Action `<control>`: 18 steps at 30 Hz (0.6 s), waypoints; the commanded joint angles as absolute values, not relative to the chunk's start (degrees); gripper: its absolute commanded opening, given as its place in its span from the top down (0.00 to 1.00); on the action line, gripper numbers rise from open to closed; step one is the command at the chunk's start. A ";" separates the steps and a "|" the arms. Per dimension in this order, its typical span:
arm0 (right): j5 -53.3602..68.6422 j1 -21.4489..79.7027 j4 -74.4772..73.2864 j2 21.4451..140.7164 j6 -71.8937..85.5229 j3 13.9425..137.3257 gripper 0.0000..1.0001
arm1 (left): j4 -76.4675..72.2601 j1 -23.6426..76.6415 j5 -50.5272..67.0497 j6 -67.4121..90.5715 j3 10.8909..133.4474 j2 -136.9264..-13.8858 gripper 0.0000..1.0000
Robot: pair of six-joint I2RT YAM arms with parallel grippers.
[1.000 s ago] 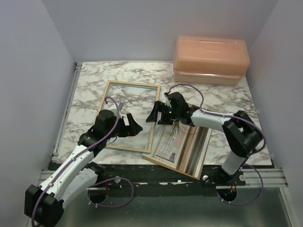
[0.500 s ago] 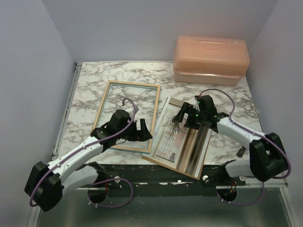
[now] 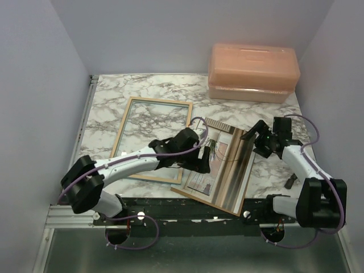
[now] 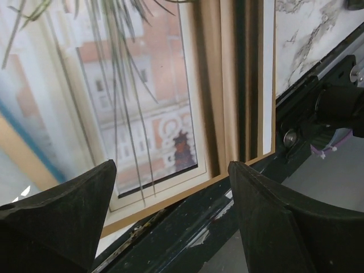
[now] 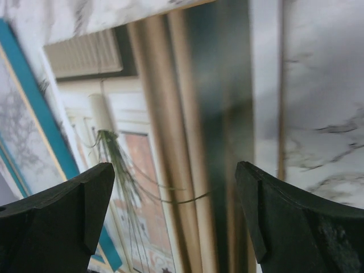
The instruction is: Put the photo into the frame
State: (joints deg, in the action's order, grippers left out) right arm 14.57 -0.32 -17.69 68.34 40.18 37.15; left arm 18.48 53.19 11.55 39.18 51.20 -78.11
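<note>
Left gripper (image 3: 204, 162) has swung above the photo (image 3: 226, 172); right gripper (image 3: 257, 140) has retreated right of it; both released, empty.

The marble table (image 3: 108, 96) carries the frame (image 3: 162, 101), the photo (image 3: 224, 165) and — at the back — a peach box (image 3: 253, 71).

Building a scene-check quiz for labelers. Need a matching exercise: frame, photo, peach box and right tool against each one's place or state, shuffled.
1. thin rectangular picture frame
2. large rectangular plant photo print
3. peach plastic lidded box
4. right tool

A. far right corner of the marble table
B. open, by the print's right edge
C. left-centre of the table, pale wood side up
D. near edge, a corner jutting past the table

Pairs: 1-C, 2-D, 3-A, 4-B
</note>
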 commanded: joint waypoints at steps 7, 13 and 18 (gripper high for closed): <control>12.02 -6.31 -16.99 80.03 36.68 41.20 0.04 | 27.59 63.04 4.68 39.31 67.04 -98.41 0.28; 4.80 -6.36 -17.62 82.09 34.80 44.65 0.04 | 28.31 63.37 3.63 40.71 66.66 -100.74 0.31; 4.52 -6.43 -15.78 84.83 34.68 47.14 0.04 | 28.83 63.37 3.26 41.37 66.71 -102.14 0.39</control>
State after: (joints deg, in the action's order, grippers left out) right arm 7.84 -6.11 -17.54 82.50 35.88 44.53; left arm 27.22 63.33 5.48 40.25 66.04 -100.64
